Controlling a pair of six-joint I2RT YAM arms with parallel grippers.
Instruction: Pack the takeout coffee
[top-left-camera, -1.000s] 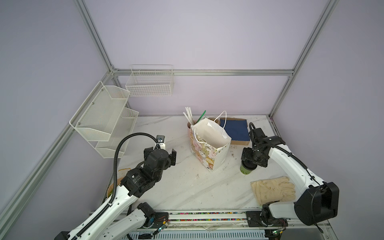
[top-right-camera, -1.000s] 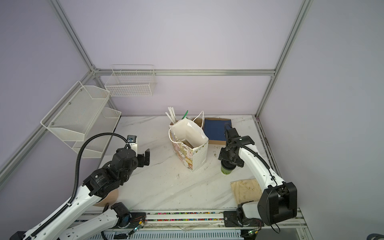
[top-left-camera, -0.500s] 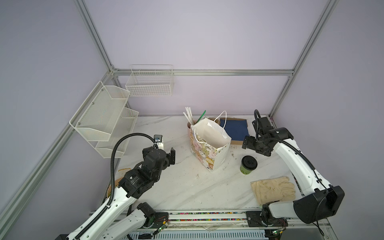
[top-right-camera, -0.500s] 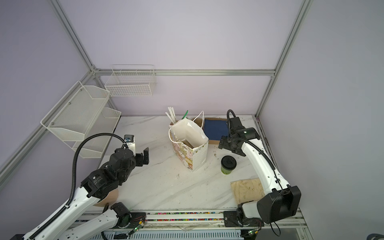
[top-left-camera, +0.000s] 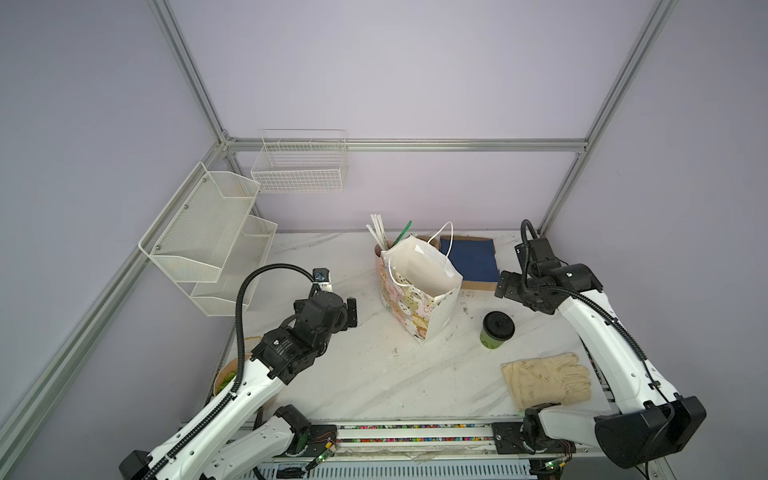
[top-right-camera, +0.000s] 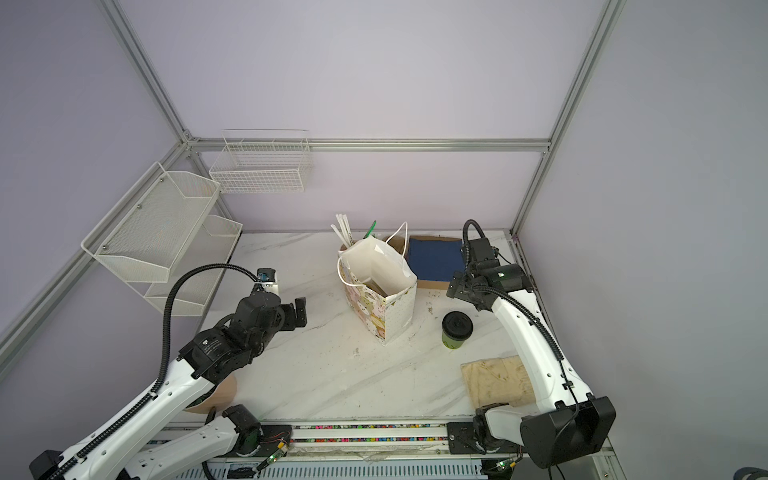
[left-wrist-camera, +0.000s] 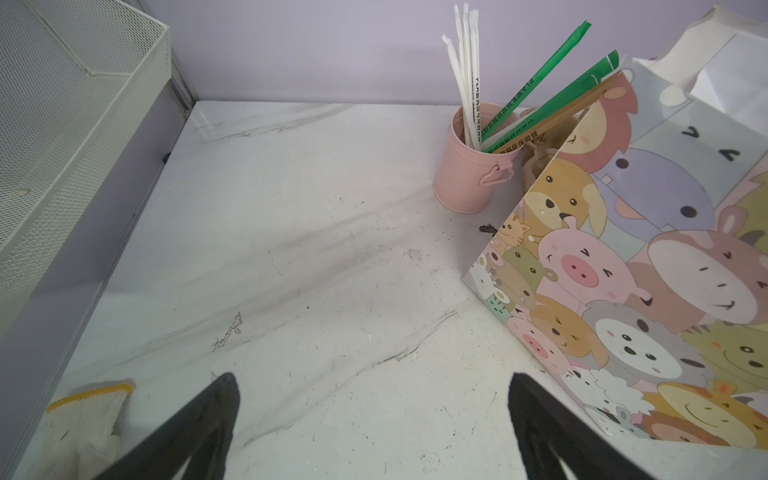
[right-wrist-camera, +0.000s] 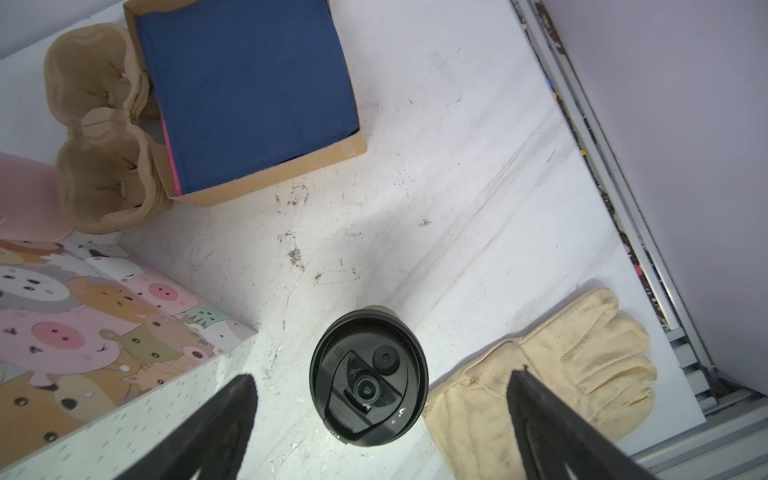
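Left hand hovers spread and empty over the marble-look desk. Beside it stands a cartoon-printed paper bag, mouth gaping, seemingly ready for packing. The coffee cup, olive paper with a round black plastic lid, sits upright below the right hand, also spread and empty, probably poised to grasp.

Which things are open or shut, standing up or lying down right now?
Coffee cup: upright, lidded.
Bag: standing, open.
Mug: upright, holding straws.
Box: open on top.
Glove: lying flat.
Left gripper: open, empty.
Right gripper: open, empty.
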